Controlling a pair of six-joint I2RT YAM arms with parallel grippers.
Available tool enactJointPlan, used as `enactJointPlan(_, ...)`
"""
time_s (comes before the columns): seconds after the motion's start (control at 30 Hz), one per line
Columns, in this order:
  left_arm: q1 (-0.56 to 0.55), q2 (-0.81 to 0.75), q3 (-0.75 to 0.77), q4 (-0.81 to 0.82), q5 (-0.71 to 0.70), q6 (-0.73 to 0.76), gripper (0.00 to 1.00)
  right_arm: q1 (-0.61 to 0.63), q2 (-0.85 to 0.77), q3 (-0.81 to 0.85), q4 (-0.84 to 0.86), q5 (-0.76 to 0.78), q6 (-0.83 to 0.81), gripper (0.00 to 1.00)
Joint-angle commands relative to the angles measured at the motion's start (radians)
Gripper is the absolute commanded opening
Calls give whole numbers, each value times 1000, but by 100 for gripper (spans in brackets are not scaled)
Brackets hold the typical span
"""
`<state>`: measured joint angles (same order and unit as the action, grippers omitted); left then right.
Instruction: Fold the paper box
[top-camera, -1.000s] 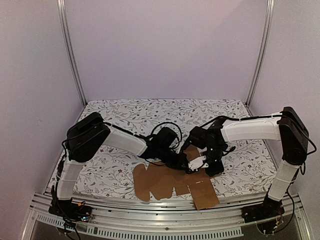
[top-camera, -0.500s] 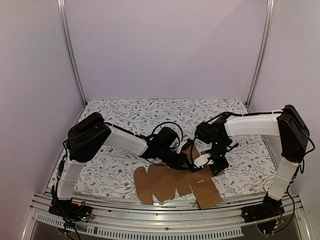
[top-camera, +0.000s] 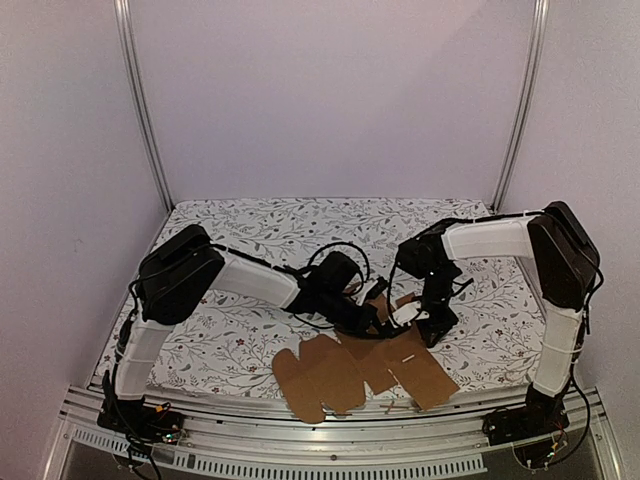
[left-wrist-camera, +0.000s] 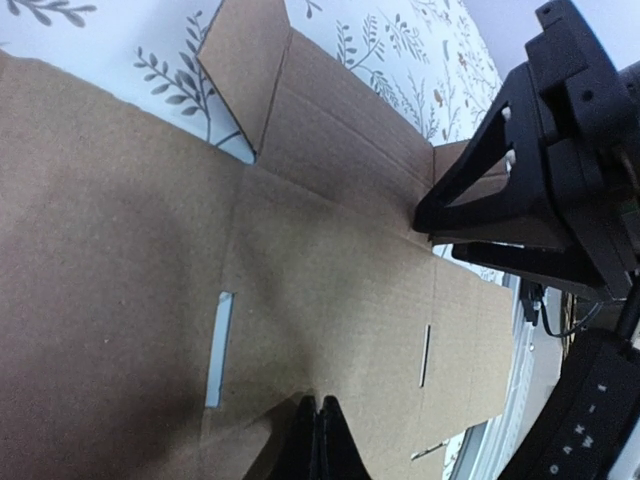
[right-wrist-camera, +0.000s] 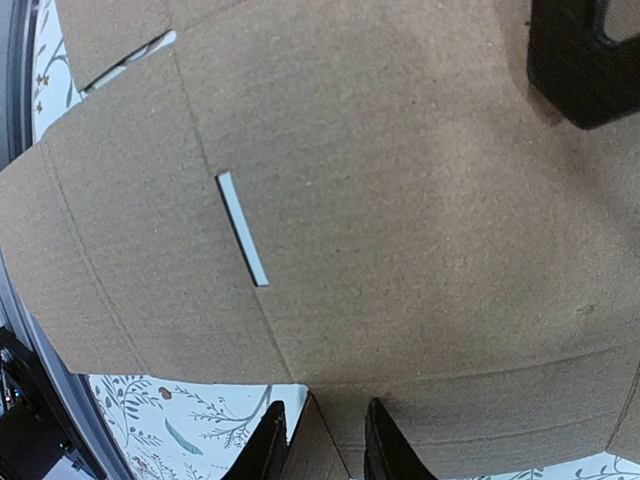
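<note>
the paper box (top-camera: 340, 375) lies unfolded and flat on the floral cloth (top-camera: 250, 330), its near corners reaching the metal rail (top-camera: 200, 420) along the table's front. its far flaps point away from the rail. one far flap (left-wrist-camera: 250, 70) is tilted up off the cloth, and two narrow slits (left-wrist-camera: 218, 350) show in the flat panels.

the left gripper (top-camera: 378, 318) is at the side of the sheet away from the rail. its fingers are pressed together with nothing between them, tips down on the cardboard (left-wrist-camera: 300, 260). the right gripper (top-camera: 415, 322) is just beside it, equally far from the rail. its jaws stand a little apart over a crease of the sheet (right-wrist-camera: 400, 200). whether they touch the cardboard cannot be told.

beyond both grippers, away from the rail, the cloth runs bare to the back wall. cloth also shows to the left and right of the sheet.
</note>
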<state>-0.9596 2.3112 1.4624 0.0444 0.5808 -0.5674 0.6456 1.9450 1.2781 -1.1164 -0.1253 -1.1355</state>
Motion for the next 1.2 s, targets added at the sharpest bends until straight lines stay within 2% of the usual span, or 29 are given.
enactJointPlan(0.0, -1, 90, -19, -189, -50, 20, 0, -7, 52, 59, -32, -31, -98, 25)
enactJointPlan(0.17, -1, 80, -31, -170, -53, 3, 0, -17, -11, 10, -47, -43, -101, 28)
enactJointPlan(0.27, -1, 73, -37, -152, -51, -8, 0, -29, -63, -20, -48, -37, -85, 34)
enactJointPlan(0.4, -1, 33, -55, -107, -77, -31, 0, -31, -161, 5, -122, -150, -22, 41)
enactJointPlan(0.47, -1, -1, -59, -82, -103, -34, 4, -33, -243, 31, -160, -217, 30, 46)
enactJointPlan(0.63, -3, -112, -38, -38, -236, -4, 21, -91, -430, 15, -180, -312, 141, 48)
enactJointPlan(0.8, 15, -77, 211, -300, -410, 146, 37, -182, -574, -78, -86, -316, 322, 49)
enactJointPlan(1.0, 43, 137, 629, -651, -397, 270, 43, -228, -704, -159, -48, -305, 430, 50)
enactJointPlan(1.13, 48, 207, 735, -721, -351, 293, 48, -243, -731, -200, -17, -280, 461, 50)
enactJointPlan(1.17, 48, 218, 745, -724, -343, 291, 54, -246, -733, -210, -6, -276, 472, 50)
